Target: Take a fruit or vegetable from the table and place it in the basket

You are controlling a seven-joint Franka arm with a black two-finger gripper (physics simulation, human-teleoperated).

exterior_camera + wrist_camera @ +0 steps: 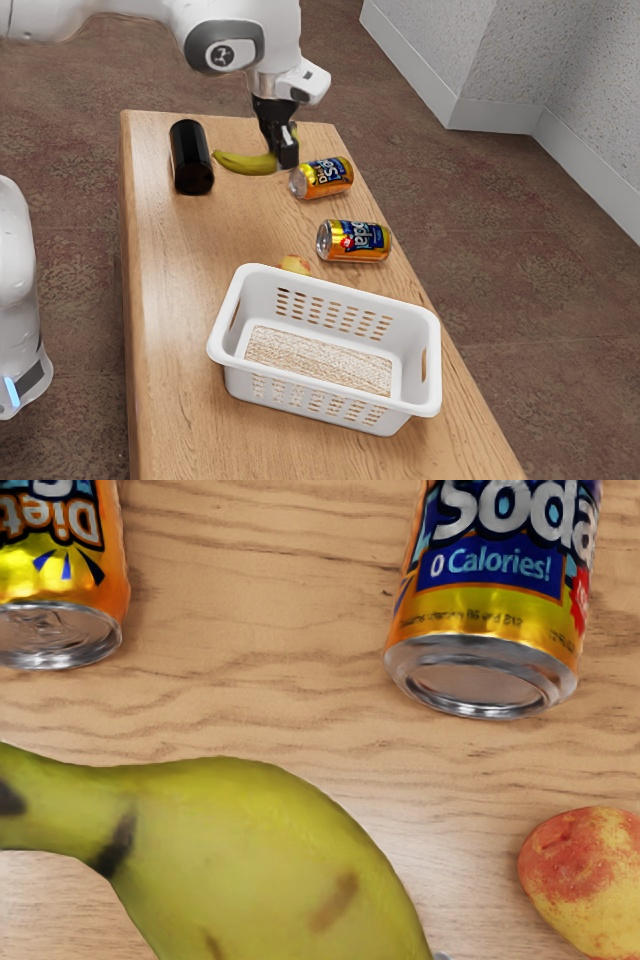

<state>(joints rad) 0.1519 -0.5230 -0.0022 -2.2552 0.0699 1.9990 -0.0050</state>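
Exterior view, upper middle: can't tell open from shut on black gripper (287, 164), by smooth, bendy banana (245, 163) on wood table (170, 320).

The arm (222, 30) reaches in from the exterior view's upper left, its black gripper (286, 160) pointing downward.

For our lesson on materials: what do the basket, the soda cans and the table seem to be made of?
Basket: white, smooth, probably moulded plastic, with slots through its walls.
Soda cans: shiny metal, likely aluminium, judging by the bright silver ends and glossy printed sides.
Table: wood or a wood-look surface, with a slight sheen; wavy grain runs across it.
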